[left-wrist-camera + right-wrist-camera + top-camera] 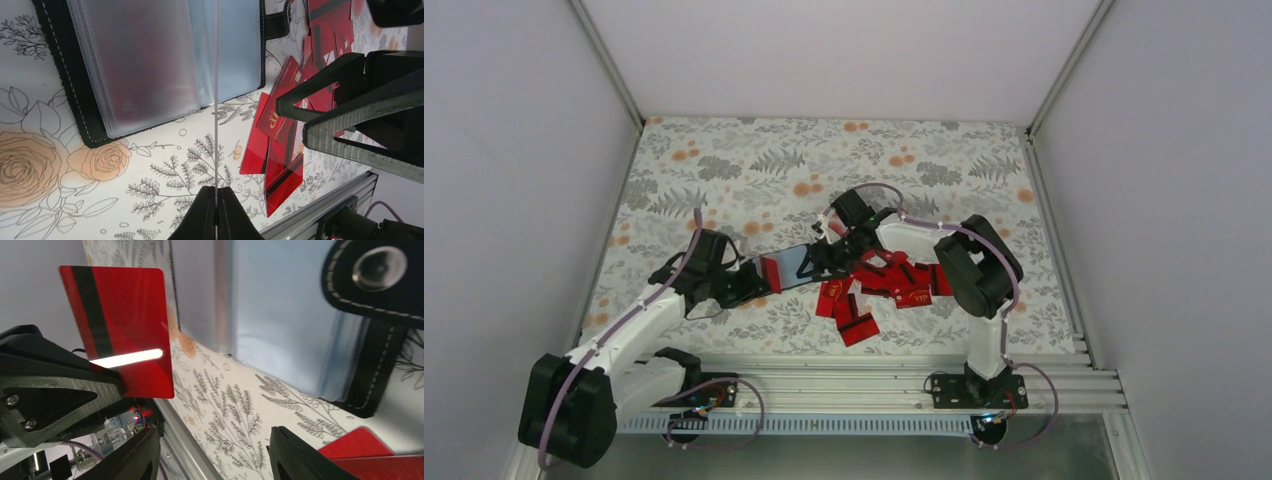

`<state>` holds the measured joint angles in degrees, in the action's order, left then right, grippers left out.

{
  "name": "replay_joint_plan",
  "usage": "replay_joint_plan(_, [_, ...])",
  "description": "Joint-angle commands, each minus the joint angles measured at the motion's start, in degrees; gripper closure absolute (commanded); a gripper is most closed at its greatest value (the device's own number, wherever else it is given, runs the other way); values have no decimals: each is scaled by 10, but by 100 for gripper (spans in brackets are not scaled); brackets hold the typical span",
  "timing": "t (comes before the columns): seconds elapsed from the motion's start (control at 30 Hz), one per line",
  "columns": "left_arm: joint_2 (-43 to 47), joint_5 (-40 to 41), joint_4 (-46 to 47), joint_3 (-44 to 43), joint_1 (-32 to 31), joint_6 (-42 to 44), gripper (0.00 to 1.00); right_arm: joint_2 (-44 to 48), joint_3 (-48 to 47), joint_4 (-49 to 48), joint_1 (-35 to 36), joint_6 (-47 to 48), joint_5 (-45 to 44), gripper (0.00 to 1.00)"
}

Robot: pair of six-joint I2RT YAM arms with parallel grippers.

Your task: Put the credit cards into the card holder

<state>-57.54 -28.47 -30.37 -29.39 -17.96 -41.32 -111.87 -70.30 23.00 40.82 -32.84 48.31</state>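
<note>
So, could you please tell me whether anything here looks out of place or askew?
Nothing looks damaged. The loose credit cards lie in an untidy, overlapping heap beside the open card holder, at varied angles. One card is apart from them, clamped in the left pincer.

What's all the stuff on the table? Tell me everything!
held card: one, red with a black stripe, upright in the left end effector
loose cards: many, red, piled on the cloth right of the holder
holder: one, black with grey-blue pockets, open on the cloth
cloth: one, white with flowers, covering the table
rail: one, silver, near edge
left end effector: black, shut on the held card
right end effector: black, open, by the holder
</note>
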Motion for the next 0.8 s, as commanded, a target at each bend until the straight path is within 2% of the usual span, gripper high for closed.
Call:
replay_joint_plan(0.0, [-27,-43,66,15,14,14,98,-14,-1,-11,6,-2,-11,44])
replay_joint_plan(0.2, [-97,-111,137,26,45,48,97,-21,6,-14,4,-2,-7,45])
replay_joint_plan(0.4, [-129,-130,127,4,63,90,98,-19,12,-14,-4,-2,-9,45])
replay_joint_plan(0.77, [-161,-161,127,14,85,123,98,-32,17,-28,-8,-10,3,45])
